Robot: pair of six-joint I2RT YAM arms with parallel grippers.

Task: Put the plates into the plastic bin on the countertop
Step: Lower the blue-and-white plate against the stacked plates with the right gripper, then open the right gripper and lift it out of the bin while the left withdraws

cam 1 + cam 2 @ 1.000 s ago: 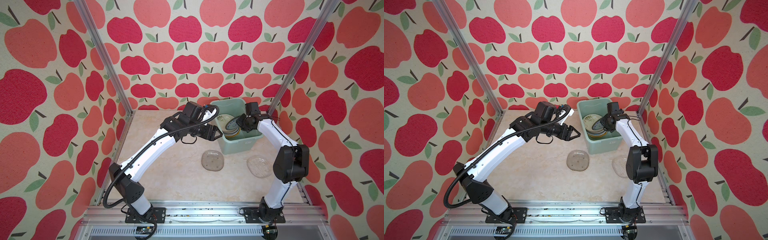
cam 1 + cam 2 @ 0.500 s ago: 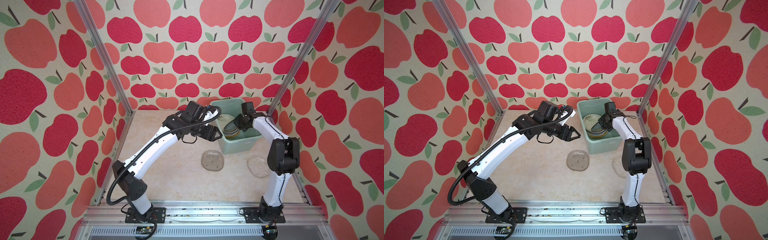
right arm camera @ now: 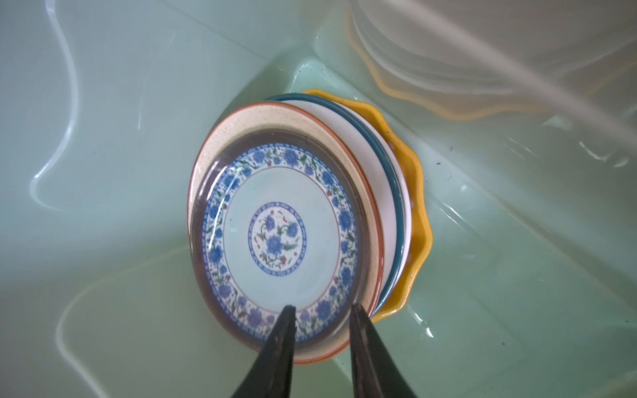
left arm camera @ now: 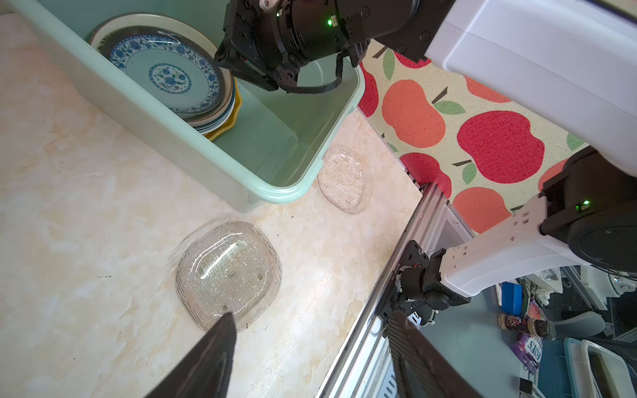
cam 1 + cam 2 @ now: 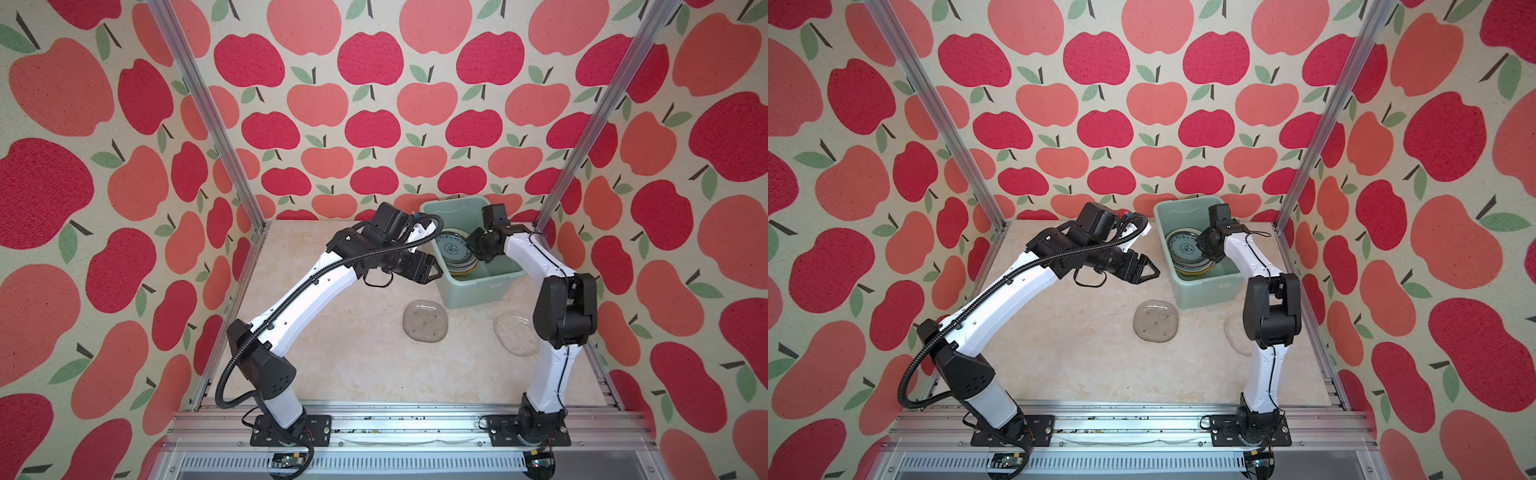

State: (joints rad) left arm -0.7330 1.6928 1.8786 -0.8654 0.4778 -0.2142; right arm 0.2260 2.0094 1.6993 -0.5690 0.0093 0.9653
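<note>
Two clear glass plates [image 5: 425, 321] lay on the desk [image 5: 340, 353], just outside the plastic bin [image 5: 478, 281].
Inside the bin, the right pincer [image 3: 322, 306] stood narrowly parted, clamping nothing, its tips at the rim of the blue-patterned plate [image 3: 275, 237] fronting a leaning stack. The left pincer [image 5: 1151, 268] hung wide and empty beside the bin.

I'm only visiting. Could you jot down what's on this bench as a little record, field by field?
Bin: plastic bin at the back of the countertop
In bin: tilted stack of plates, blue-patterned plate in front
Outside: two clear glass plates lying flat on the countertop
Left hand: open, empty, raised beside the bin
Right hand: inside the bin, open, tips near the blue-patterned plate's rim
</note>
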